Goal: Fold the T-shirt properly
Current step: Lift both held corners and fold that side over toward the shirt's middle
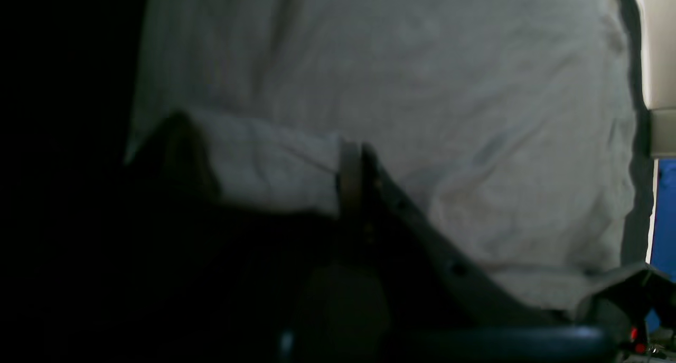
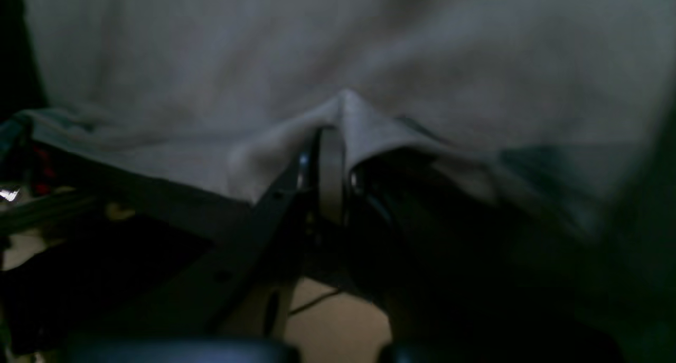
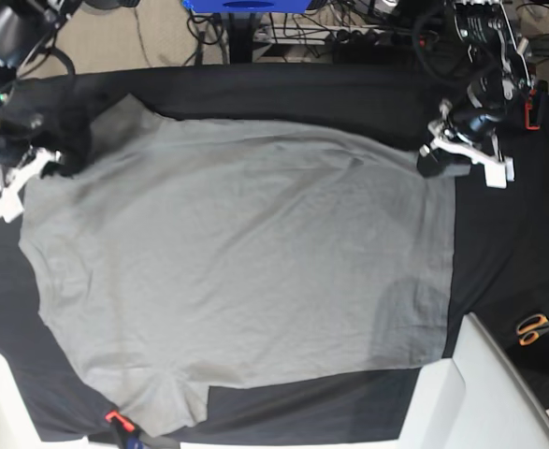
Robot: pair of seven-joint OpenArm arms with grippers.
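Grey T-shirt (image 3: 237,271) spread out flat over black table cloth (image 3: 498,253), covering most of middle of table, lightly wrinkled. One sleeve visible at near left corner, beside a small red clamp (image 3: 115,418) on near table edge. Far left part of shirt reaching up under one arm, far right corner lying under the other arm.

Left gripper (image 3: 435,161) placed at far right corner of T-shirt, right on edge of fabric. In left wrist view, jaws pressed together on a fold of grey cloth (image 1: 274,162), with the fold raised a little above the rest of shirt and wide flat body of shirt stretching away behind it.

Right gripper (image 3: 57,161) placed at far left edge of T-shirt, near shoulder area. In right wrist view, jaws also clamped together on edge of fabric (image 2: 348,114), cloth pulled up into a small peak just above fingertips and draped down on both sides.

Both wrist views dark and blurred, so exact part of hem held not clear.

Further out: orange-handled scissors (image 3: 536,327) on black cloth at near right, well apart from shirt. White box corner (image 3: 480,383) at near right edge, just beside lower corner of shirt. Cables and blue object (image 3: 246,5) beyond far side of table.
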